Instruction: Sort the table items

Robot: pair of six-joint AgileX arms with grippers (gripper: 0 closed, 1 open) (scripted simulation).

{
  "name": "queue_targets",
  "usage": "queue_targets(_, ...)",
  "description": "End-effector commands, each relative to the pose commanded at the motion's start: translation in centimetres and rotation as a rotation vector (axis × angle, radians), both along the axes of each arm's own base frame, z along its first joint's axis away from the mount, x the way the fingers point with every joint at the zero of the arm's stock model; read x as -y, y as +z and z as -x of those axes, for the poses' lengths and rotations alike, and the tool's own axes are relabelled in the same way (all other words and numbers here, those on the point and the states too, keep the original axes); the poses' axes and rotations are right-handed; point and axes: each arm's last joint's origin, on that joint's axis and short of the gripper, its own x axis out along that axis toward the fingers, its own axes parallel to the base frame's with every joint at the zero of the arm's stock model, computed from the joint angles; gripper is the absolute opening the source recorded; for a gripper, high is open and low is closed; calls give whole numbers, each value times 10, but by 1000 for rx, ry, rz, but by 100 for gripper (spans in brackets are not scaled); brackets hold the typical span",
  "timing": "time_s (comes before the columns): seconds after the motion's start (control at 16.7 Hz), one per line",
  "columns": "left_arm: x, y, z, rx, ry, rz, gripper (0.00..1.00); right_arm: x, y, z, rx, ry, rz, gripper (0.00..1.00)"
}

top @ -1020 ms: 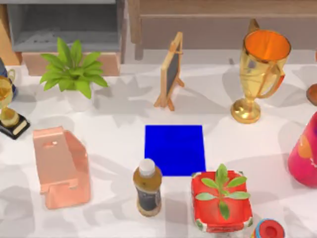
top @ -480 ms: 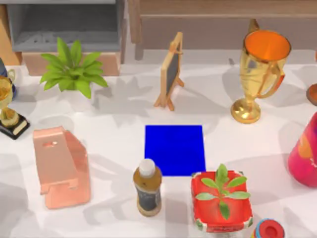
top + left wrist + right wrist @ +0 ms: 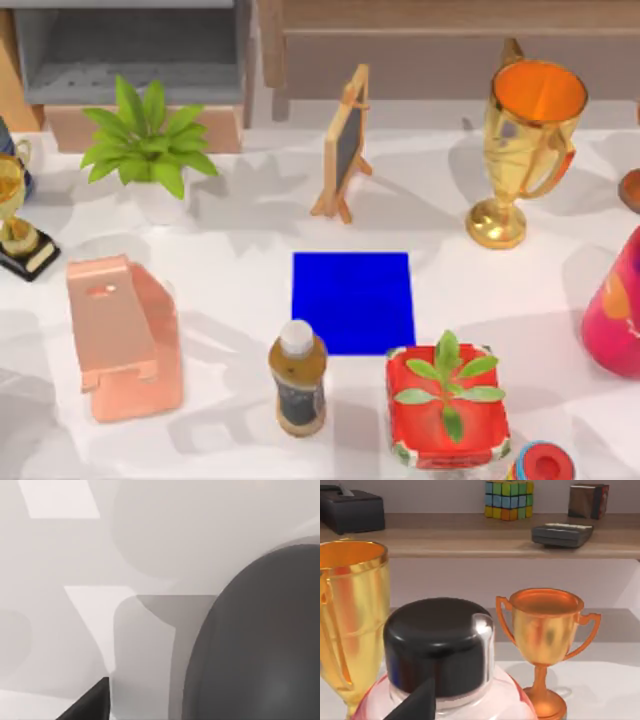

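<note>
White tabletop [image 3: 240, 250] carries our blue mat [image 3: 352, 302]. Our left wrist camera sees the dark grey mouse [image 3: 260, 645] close up. We cannot tell either claw's state.

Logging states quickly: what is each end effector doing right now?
Left end effector: beside the dark grey oval computer mouse; cannot be told.
Right end effector: cannot be told.

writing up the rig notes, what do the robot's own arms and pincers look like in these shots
Little of them shows. In the left wrist view a black, flat, pointed fingertip of the left pincer pokes in at the frame edge, beside the dark grey mouse. In the right wrist view a similar black wedge tip shows. No cables or markings are visible.
</note>
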Motion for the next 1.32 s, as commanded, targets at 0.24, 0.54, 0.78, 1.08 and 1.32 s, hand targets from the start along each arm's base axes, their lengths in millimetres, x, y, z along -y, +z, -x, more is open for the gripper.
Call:
queue_targets(0.24, 0, 0, 0, 0, 0, 0, 47, 0, 0, 0, 0, 0, 0, 100)
queue_targets(0.54, 0, 0, 0, 0, 0, 0, 10, 0, 0, 0, 0, 0, 0, 100)
queue_targets(0.78, 0, 0, 0, 0, 0, 0, 0, 0, 0, 0, 0, 0, 0, 100)
queue_targets(1.08, 0, 0, 0, 0, 0, 0, 0, 0, 0, 0, 0, 0, 0, 100)
queue_targets(1.32, -1, 21, -4, 27, 0, -2, 0, 0, 0, 0, 0, 0, 0, 100)
